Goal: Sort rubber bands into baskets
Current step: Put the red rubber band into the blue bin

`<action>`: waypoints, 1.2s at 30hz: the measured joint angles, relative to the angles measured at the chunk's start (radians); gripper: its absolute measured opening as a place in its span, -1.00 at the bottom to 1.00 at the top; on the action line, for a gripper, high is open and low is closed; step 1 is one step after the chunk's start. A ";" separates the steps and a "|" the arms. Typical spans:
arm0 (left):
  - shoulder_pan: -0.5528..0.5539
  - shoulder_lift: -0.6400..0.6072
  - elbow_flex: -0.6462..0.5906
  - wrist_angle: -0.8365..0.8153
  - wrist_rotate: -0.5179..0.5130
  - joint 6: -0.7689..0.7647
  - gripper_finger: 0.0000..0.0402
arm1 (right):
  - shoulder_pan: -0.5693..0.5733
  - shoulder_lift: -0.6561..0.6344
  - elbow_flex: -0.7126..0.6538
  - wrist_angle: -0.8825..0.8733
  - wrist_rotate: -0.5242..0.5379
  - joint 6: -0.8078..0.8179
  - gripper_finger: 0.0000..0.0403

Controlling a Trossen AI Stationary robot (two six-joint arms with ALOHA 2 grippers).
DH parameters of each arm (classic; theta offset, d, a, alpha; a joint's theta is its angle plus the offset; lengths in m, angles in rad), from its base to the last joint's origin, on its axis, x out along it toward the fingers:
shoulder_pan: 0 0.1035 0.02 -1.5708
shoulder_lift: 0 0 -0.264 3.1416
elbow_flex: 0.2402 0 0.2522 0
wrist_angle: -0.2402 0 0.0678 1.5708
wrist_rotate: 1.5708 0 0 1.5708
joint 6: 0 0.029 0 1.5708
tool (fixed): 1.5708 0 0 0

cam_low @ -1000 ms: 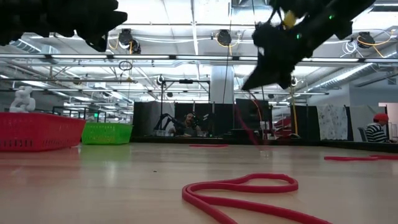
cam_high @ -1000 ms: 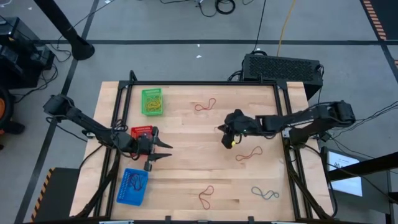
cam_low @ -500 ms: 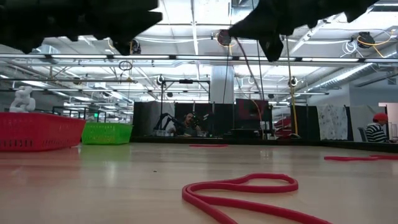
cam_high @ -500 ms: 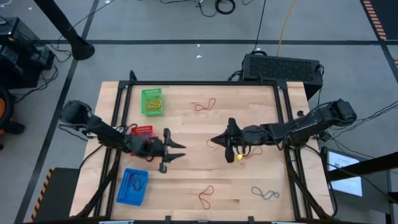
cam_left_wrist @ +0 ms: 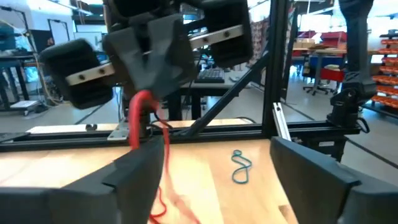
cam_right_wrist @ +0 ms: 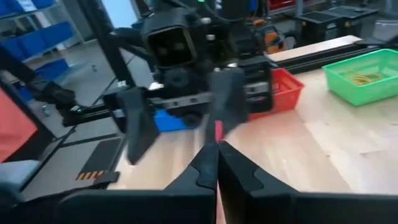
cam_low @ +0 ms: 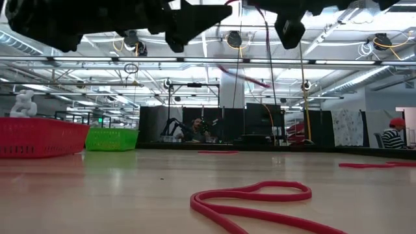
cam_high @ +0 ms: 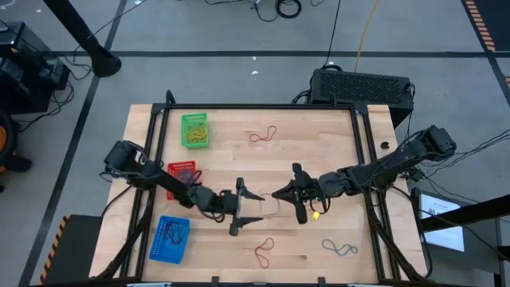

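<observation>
While facing mid-table: left fingers [cam_high: 246,208] spread, right fingers [cam_high: 280,194] pinched.

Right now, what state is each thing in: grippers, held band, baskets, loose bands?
left gripper: open, facing the right gripper mid-table
right gripper: shut on the red band
red band: hanging from the right gripper
green basket: holds yellow bands
red basket: holds red bands
blue basket: holds dark red bands
loose bands: flat on the table

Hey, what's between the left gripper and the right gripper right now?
In the left wrist view, a red rubber band hangs from the shut right gripper, dangling between the fingers of the open left gripper. In the high view the band shows faintly there.
</observation>
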 joint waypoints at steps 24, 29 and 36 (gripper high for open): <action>0.013 -0.042 0.049 -0.229 0.351 -0.101 0.67 | 0.076 0.000 0.000 -0.094 0.081 0.032 -1.00; 0.011 -0.213 0.049 -0.499 0.409 -0.093 0.67 | 0.092 0.000 0.000 -0.102 0.080 0.038 -1.00; 0.002 -0.259 0.049 -0.560 0.179 -0.085 0.67 | 0.111 0.000 0.000 -0.099 0.116 0.051 -1.00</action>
